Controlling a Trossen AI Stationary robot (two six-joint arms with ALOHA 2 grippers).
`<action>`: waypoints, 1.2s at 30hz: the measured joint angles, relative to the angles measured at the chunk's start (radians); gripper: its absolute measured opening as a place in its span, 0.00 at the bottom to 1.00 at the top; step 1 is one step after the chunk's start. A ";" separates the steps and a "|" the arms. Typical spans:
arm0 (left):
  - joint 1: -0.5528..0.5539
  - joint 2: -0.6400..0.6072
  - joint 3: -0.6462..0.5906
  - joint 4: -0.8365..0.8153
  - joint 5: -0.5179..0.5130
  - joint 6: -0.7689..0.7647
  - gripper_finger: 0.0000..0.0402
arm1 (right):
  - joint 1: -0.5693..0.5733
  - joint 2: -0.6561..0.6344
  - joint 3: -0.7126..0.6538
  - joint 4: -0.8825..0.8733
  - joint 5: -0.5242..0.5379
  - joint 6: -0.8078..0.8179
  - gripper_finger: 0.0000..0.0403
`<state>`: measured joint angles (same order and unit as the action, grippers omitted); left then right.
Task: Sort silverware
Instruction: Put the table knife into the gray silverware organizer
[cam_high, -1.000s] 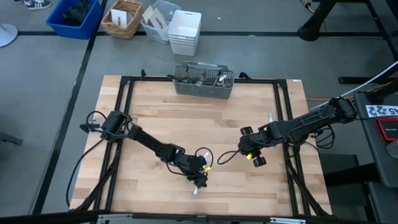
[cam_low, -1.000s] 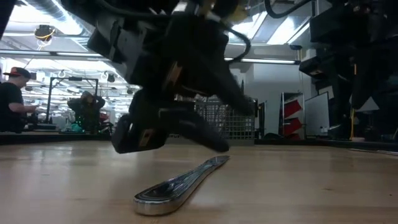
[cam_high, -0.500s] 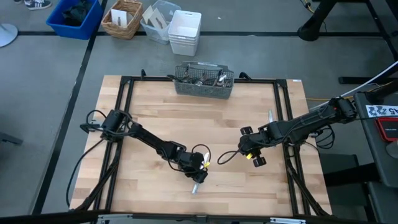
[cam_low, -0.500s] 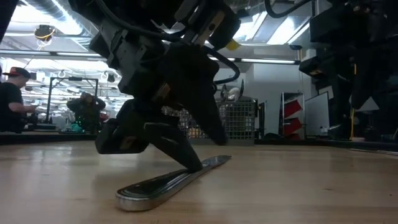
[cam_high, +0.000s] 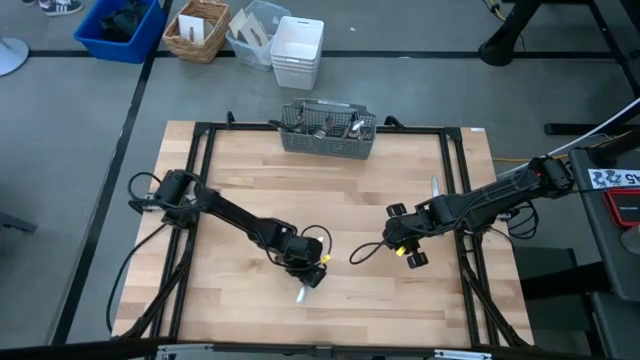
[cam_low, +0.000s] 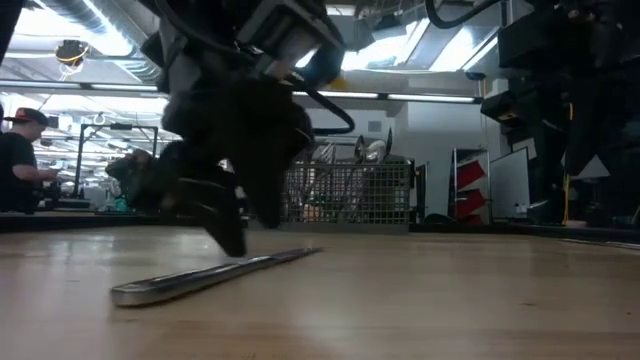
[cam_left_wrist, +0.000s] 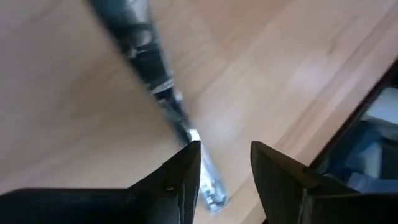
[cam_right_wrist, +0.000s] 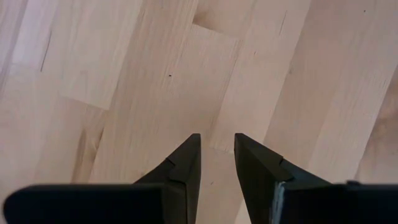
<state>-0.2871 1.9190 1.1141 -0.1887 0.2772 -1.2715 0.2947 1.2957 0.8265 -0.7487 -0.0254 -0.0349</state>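
One slim silverware piece (cam_high: 300, 293) lies flat on the wooden table (cam_high: 250, 180) near its front middle; in the low view the piece (cam_low: 200, 277) stretches across the foreground. My left gripper (cam_high: 305, 278) is over it, open and pointing steeply down, with the piece (cam_left_wrist: 155, 81) running past one finger. My right gripper (cam_high: 395, 240) hangs over bare wood at the right, its fingers (cam_right_wrist: 186, 155) slightly apart with nothing between them. More silverware (cam_high: 335, 124) stands in the grey mesh caddy (cam_high: 328, 140) at the far edge. My left gripper meets the piece with only one finger (cam_left_wrist: 183, 168), slanting down from above. That finger's inner side stands against the piece's thin stretch (cam_left_wrist: 200, 163) close to one end. The other finger is clear of it. The piece lies flat on the table.
Another silver piece (cam_high: 435, 187) lies by the black frame rail (cam_high: 462, 180) on the right. Bins and a basket (cam_high: 200, 28) stand on the floor beyond the far edge. A person (cam_low: 18, 160) shows far off in the room.
My left gripper has gone toward the table's left and a little toward its far edge, tipping more steeply down. The silverware piece has slid along the table with it and turned about, staying flat. My right gripper has kept still.
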 joint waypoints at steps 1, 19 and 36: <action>0.000 -0.008 0.000 -0.029 -0.001 0.009 0.33 | 0.000 0.000 0.000 0.000 0.000 0.000 0.24; -0.014 -0.064 0.000 -0.166 -0.251 0.015 0.33 | 0.000 0.000 0.000 -0.001 0.000 0.000 0.24; -0.056 -0.064 0.000 -0.099 -0.334 -0.064 0.33 | 0.000 0.000 0.000 -0.001 0.000 0.000 0.24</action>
<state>-0.3434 1.8549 1.1141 -0.2876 -0.0570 -1.3359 0.2947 1.2957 0.8265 -0.7496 -0.0254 -0.0353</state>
